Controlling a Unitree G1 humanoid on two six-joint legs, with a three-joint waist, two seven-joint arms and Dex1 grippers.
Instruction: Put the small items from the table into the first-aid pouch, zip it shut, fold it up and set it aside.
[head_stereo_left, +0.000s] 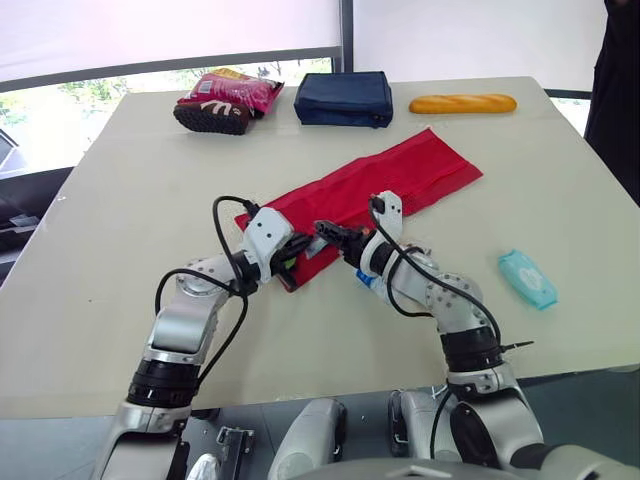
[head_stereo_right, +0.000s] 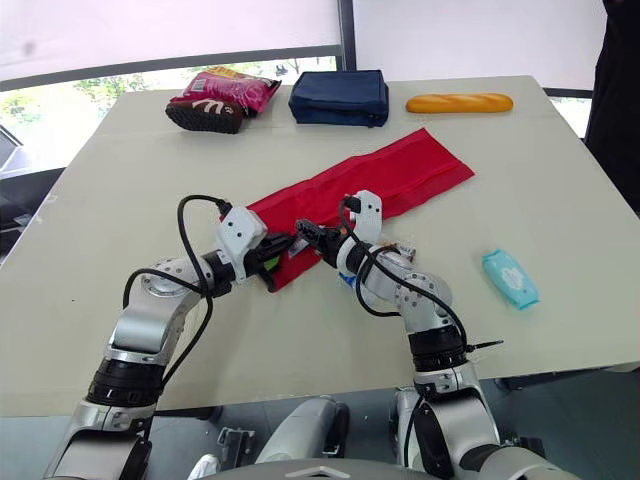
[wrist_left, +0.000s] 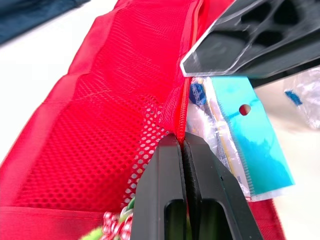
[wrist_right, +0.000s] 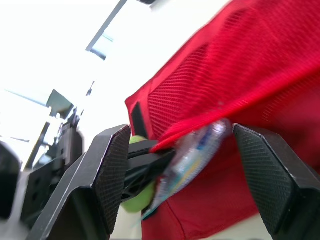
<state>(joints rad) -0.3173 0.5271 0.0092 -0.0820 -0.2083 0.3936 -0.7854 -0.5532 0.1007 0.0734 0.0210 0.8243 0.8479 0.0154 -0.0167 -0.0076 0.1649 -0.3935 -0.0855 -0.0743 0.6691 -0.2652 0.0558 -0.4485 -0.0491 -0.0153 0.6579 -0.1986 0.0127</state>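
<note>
Two tools meet at the near end of a long red pouch (head_stereo_left: 400, 175) in the head view. The pouch lies unfolded and slantwise on the pale surface (head_stereo_left: 120, 250), and stretches away from the tools to the far right. The left tool (head_stereo_left: 295, 255) sits on the pouch's near end. The right tool (head_stereo_left: 328, 232) faces it from just beside, tips almost touching. A teal packet (head_stereo_left: 527, 278) lies flat, well apart to the right of the right tool. Far beyond both tools, along the back edge, rest a snack bag (head_stereo_left: 225, 98), a navy bag (head_stereo_left: 343, 98) and a loaf of bread (head_stereo_left: 462, 103). A person in dark clothing (head_stereo_left: 615, 90) stands at the far right corner.

From the left wrist, the left tool (wrist_left: 182, 142) is fully closed and pinches the red mesh right at the zip (wrist_left: 186, 90). The zip runs straight on from its tips. Just beside the tips lies a clear packet (wrist_left: 250, 145) with a teal card inside, against the zip line. One finger (wrist_left: 250, 35) of the right tool hangs over the packet's far part.

From the right wrist, the right tool (wrist_right: 181, 135) stands wide apart and grips nothing. The clear packet lies between its two pads, tilted, under a raised red edge of the pouch. Whether the packet touches either pad I cannot tell.
</note>
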